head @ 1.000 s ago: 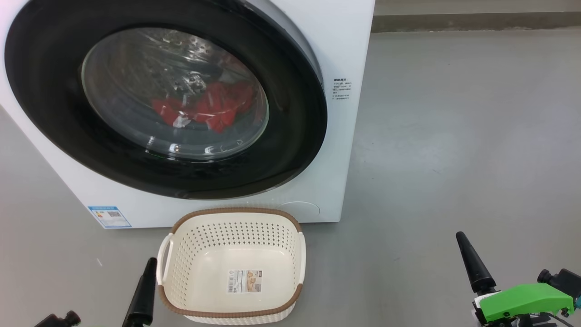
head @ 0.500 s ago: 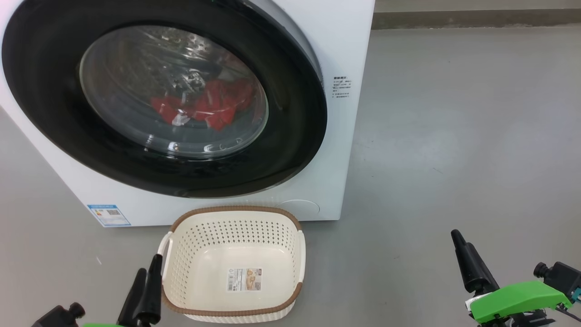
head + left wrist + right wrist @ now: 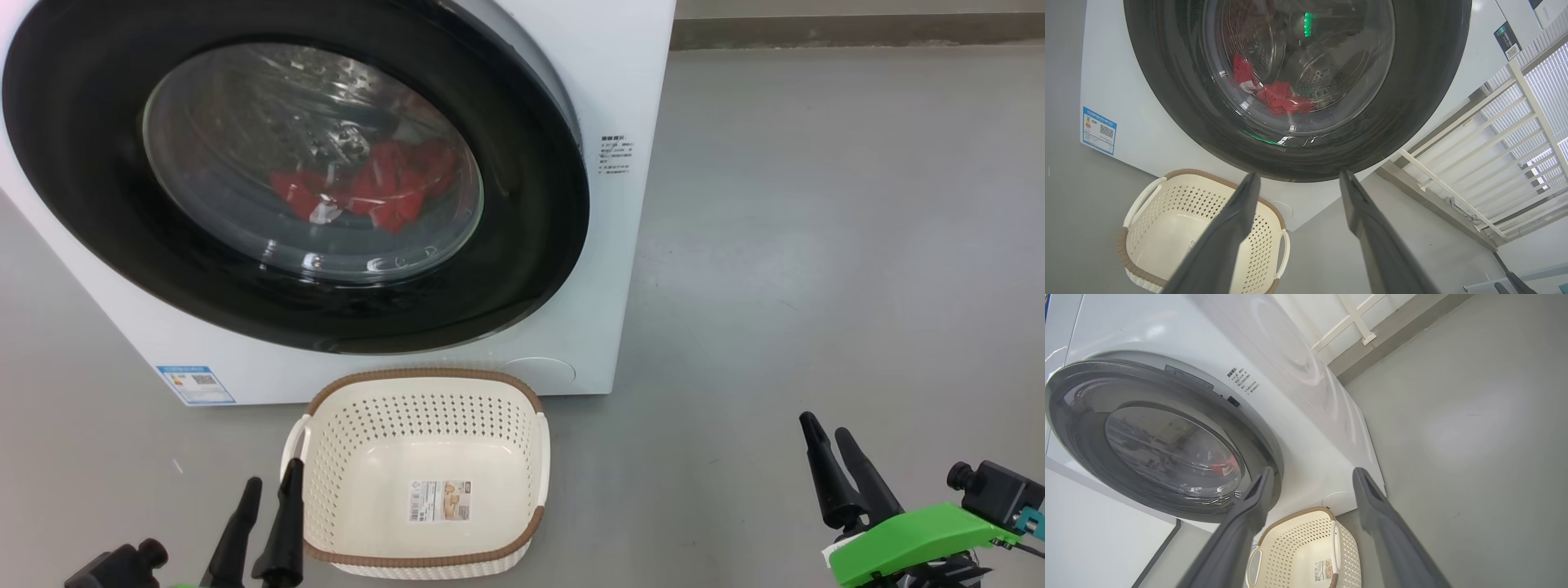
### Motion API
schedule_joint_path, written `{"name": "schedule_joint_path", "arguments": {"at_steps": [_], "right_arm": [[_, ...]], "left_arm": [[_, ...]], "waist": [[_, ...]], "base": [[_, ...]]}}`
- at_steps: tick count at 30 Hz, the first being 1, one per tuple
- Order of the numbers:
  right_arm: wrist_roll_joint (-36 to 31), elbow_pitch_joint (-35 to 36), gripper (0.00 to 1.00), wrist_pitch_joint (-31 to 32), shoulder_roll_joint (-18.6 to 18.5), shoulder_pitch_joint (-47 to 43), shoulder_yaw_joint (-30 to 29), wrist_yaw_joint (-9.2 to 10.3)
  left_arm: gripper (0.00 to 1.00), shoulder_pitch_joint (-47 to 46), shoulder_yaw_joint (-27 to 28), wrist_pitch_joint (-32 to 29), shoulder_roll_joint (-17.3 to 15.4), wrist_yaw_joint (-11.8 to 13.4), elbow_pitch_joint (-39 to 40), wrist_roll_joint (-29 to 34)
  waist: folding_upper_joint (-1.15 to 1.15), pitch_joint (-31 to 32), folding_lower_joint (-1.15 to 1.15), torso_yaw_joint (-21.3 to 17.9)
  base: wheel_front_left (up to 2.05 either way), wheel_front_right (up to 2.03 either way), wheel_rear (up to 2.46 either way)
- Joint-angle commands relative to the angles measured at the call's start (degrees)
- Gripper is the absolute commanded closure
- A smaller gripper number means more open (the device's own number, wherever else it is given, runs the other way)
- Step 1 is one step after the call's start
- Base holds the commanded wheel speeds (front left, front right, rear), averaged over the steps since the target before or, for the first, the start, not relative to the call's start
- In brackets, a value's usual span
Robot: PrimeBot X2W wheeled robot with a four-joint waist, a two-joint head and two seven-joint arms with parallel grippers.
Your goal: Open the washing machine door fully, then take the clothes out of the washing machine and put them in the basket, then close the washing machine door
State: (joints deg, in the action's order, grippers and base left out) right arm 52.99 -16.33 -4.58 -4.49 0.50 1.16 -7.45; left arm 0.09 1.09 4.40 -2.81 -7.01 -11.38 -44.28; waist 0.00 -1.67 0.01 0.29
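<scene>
While both pincers hang low with fingers spread wide and nothing between them, the left gripper (image 3: pixel 272 478) is just beside the basket (image 3: pixel 424 374) on its left, and the right gripper (image 3: pixel 824 429) is well off over bare floor (image 3: pixel 816 245). The basket stands empty just before the washing machine (image 3: pixel 624 73). Beyond, the washing machine door (image 3: pixel 531 245) looks shut, though its right edge may stand a crack off; the clothes (image 3: pixel 367 192) lie inside, seen through it. Opening comes first: a gripper must hook that edge and swing it wide.

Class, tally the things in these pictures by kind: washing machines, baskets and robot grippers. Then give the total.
washing machine: 1
basket: 1
grippers: 2, the left gripper and the right gripper
Total: 4
</scene>
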Motion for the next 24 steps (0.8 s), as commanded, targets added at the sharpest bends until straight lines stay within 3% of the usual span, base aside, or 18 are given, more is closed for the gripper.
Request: {"name": "schedule_joint_path", "arguments": {"at_steps": [1,24], "right_arm": [[-1.5,1.8,0.0,-0.7,-1.1,1.8,1.1,-0.02],[-15.8,3.1,0.0,-4.6,-1.8,1.1,1.4,-0.02]], "left_arm": [[0.0,-0.6,0.8,0.8,-1.1,0.0,2.0,1.8],[0.0,-0.4,0.4,4.7,-1.6,0.0,4.9,18.0]], "waist": [[0.0,0.0,0.0,0.0],[0.0,-1.0,0.0,-0.3]], "base": [[0.0,0.0,0.0],[0.0,0.0,0.0]]}}
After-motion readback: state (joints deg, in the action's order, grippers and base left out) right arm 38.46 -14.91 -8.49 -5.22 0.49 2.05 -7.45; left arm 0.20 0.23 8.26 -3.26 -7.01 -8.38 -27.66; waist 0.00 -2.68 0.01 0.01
